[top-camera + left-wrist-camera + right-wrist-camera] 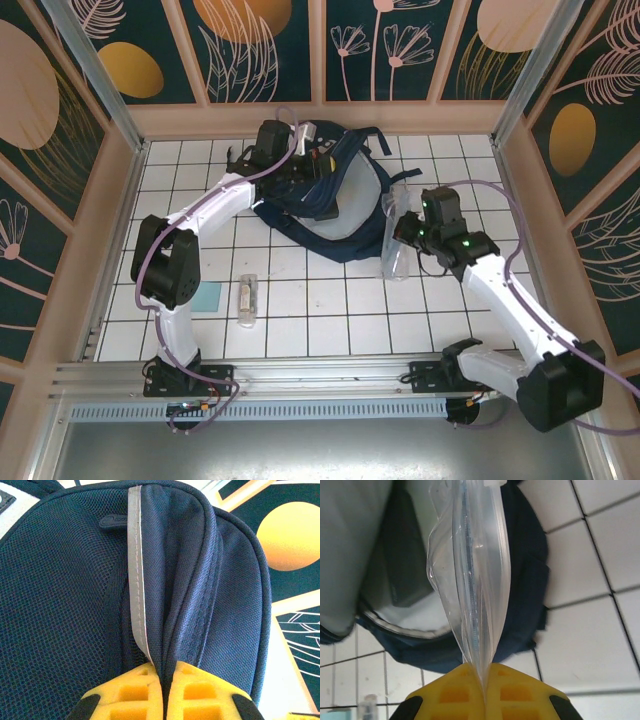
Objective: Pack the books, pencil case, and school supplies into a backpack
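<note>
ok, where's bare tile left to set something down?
Free: near tiles between the tube packet and the right arm; far-right corner past the clear sleeve. Crowded: far centre, taken by the backpack, and near left around the teal card.

Worktop [330, 305] is white square tile with dark grout, boxed in on three sides. Wall panels [255, 45] are dark teal with orange and peach discs plus thin line-drawn leaves and flowers, split by pale peach framing strips [317, 50]. Silver metal posts [95, 75] run up the two back corners. Near edge: aluminium rail [330, 372] across the full width, a slotted grey strip [330, 410] under it, then a plain grey surface [320, 450]. Lighting is bright and even, with soft shadows only.
</note>
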Tool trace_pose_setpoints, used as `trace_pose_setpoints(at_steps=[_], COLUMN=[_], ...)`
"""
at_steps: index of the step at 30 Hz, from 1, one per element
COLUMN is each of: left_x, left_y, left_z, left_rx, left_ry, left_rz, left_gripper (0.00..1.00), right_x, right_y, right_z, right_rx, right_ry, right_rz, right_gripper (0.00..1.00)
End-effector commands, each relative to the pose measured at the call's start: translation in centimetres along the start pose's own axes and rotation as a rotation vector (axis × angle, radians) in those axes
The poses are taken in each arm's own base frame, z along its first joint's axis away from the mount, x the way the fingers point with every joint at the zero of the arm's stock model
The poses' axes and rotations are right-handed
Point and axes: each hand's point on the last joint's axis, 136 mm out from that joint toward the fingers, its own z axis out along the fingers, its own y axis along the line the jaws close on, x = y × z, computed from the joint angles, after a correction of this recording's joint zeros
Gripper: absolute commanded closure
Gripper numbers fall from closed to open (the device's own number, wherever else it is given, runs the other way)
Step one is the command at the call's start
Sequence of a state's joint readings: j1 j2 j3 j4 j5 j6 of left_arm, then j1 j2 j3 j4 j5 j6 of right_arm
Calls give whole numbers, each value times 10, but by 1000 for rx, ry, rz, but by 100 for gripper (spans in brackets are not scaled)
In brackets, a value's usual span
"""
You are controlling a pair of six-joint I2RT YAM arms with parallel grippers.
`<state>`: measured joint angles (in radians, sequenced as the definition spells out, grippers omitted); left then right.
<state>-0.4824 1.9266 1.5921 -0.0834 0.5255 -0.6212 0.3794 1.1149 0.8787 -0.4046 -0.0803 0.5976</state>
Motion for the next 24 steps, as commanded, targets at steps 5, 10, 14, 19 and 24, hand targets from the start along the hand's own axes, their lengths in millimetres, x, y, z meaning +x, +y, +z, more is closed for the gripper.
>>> trace_pose_setpoints(at_steps=[5, 10, 14, 19, 24], left_x=[-45, -46, -46, -46, -47], left_y=[-63, -68, -72, -74, -83], left_z=[-33, -33, -33, -33, -37], left_rx=[137, 166, 186, 197, 236], left_ry=[-124, -119, -116, -113, -115], left_rz=[133, 123, 107, 90, 71], left_gripper=[100, 100, 100, 100, 100], right_x=[-59, -76, -87, -89, -85], right_y=[67, 93, 118, 145, 168], right_z=[60, 105, 133, 170, 208], right_rx=[-278, -402, -502, -543, -585], right_ry=[-133, -152, -168, -194, -178], right_rz=[53, 102, 176, 316, 414], right_gripper=[100, 100, 100, 100, 100])
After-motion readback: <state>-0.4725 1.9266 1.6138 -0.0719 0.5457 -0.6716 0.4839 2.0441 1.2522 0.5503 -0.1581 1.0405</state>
